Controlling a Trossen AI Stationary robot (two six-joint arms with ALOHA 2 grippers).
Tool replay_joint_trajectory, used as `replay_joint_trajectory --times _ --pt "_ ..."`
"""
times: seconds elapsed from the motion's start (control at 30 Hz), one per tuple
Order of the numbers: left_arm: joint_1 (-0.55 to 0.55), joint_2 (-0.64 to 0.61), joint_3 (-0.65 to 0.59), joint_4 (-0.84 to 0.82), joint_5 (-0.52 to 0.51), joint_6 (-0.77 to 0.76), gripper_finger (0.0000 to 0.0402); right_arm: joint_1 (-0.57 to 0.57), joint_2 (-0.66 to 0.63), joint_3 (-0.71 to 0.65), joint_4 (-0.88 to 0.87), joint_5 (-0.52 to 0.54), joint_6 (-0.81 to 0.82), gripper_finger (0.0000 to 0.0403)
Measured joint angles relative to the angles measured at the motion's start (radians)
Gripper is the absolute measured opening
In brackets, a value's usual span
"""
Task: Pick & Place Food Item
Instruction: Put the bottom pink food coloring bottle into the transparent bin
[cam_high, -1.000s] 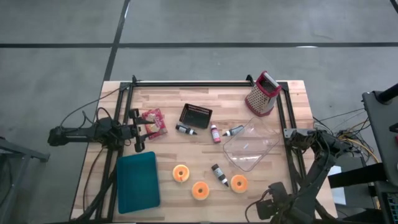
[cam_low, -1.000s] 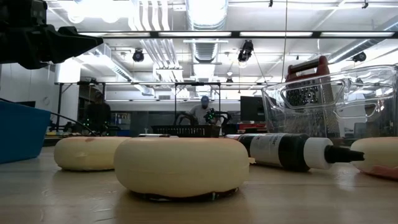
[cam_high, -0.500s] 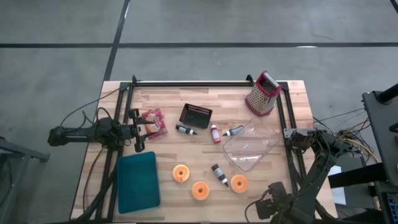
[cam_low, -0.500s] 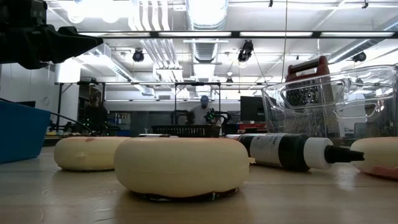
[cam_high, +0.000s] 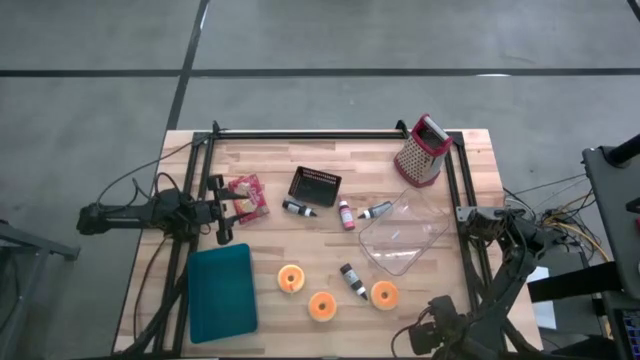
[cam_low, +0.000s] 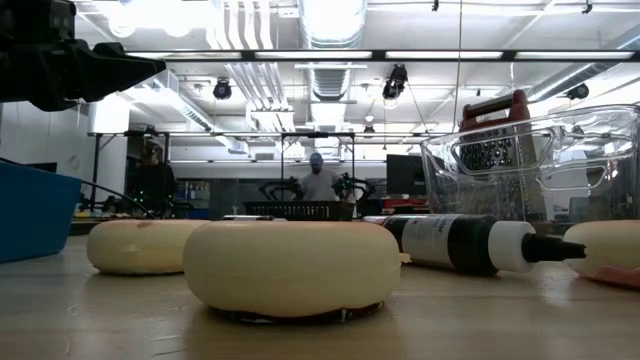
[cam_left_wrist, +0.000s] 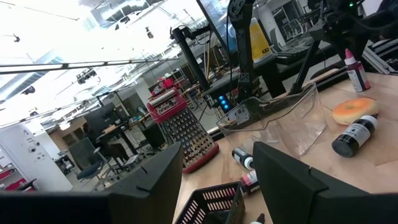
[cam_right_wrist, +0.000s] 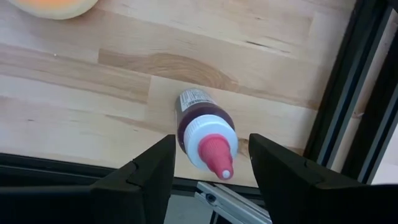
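Three round orange donuts (cam_high: 322, 304) lie in row on near part of wooden counter (cam_high: 330, 160), glossy, untouched. Left tool (cam_left_wrist: 214, 180) wide, empty, at counter's left edge. Right tool (cam_right_wrist: 208, 171) wide, empty, above small red-capped bottle (cam_right_wrist: 204, 130); arm partly cut off. Person in background (cam_low: 316, 180) shifted; nothing else moved.

A grey concrete floor (cam_high: 320, 40) crossed by dark seams surrounded the wooden table (cam_high: 330, 290). Beyond it, bright ceiling lights (cam_low: 330, 20), ductwork and distant desks filled the workshop, a person (cam_low: 317, 180) standing at twelve o'clock.
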Motion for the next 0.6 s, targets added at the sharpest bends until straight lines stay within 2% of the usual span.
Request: replay_joint_trajectory --times 0.6 --pt "0.000 0.000 0.000 0.000 0.000 0.000 0.0200 -0.007 0.000 -0.021 -0.012 0.000 -0.002 0.0194"
